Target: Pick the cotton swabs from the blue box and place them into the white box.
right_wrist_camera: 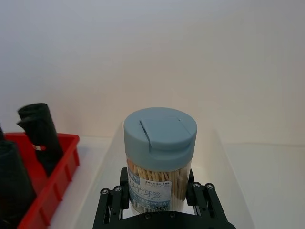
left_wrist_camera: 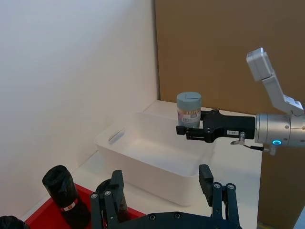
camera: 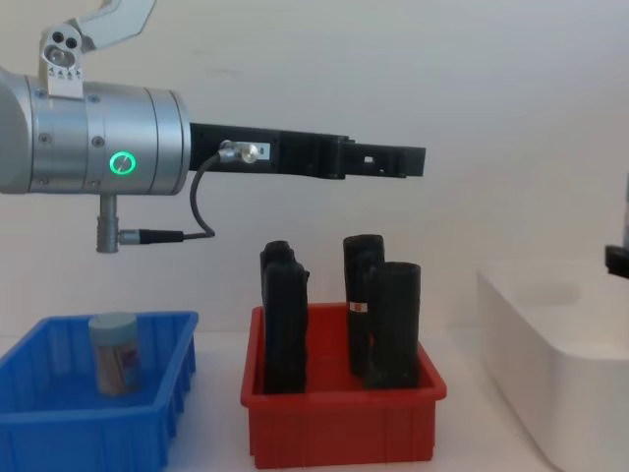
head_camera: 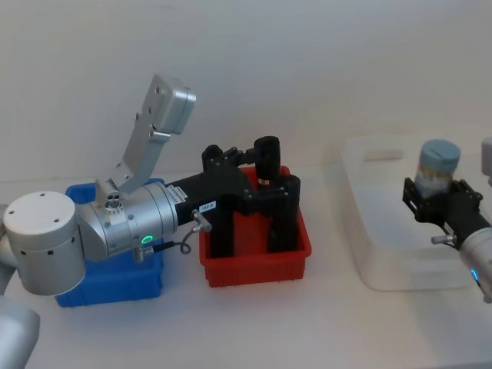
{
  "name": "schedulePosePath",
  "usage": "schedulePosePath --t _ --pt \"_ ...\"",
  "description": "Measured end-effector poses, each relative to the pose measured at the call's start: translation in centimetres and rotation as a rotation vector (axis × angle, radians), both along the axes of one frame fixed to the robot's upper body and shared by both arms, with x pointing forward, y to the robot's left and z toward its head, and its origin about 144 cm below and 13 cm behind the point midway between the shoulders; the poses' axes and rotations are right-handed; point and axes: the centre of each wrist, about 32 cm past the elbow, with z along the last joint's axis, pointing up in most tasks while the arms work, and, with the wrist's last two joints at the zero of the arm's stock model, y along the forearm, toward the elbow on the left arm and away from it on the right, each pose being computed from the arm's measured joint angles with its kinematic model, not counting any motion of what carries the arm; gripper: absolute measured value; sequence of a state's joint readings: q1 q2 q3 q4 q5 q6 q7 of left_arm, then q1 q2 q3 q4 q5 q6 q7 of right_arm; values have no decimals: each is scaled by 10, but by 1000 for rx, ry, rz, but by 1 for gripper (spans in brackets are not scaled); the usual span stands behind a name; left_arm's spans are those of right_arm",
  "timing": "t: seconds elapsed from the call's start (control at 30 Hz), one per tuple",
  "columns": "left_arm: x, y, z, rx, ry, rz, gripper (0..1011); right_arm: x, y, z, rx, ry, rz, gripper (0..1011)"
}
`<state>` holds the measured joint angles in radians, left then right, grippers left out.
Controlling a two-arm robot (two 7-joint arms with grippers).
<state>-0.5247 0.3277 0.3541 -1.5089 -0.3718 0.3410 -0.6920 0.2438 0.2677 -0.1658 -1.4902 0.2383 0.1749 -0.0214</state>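
My right gripper (head_camera: 443, 198) is shut on a clear jar of cotton swabs (head_camera: 439, 164) with a pale blue lid, held upright above the white box (head_camera: 384, 254). The left wrist view shows that jar (left_wrist_camera: 188, 109) over the white box (left_wrist_camera: 143, 155), and the right wrist view shows it (right_wrist_camera: 159, 157) between the fingers (right_wrist_camera: 111, 206). Another jar of cotton swabs (camera: 116, 352) stands in the blue box (camera: 59, 423). My left gripper (camera: 403, 157) is open and holds nothing, high above the red bin (camera: 344, 425), to the right of the blue box (head_camera: 115, 286).
The red bin (head_camera: 257, 269) sits between the blue and white boxes and holds tall black cylinders (camera: 393, 320). A white wall runs close behind the table. Bare tabletop lies in front of the three containers.
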Motion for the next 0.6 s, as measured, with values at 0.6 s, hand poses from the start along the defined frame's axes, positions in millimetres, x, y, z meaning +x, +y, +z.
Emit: schedulePosePath --t 0.6 --pt "0 0 0 0 0 0 1003 23 -25 -19 -8 118 -77 632"
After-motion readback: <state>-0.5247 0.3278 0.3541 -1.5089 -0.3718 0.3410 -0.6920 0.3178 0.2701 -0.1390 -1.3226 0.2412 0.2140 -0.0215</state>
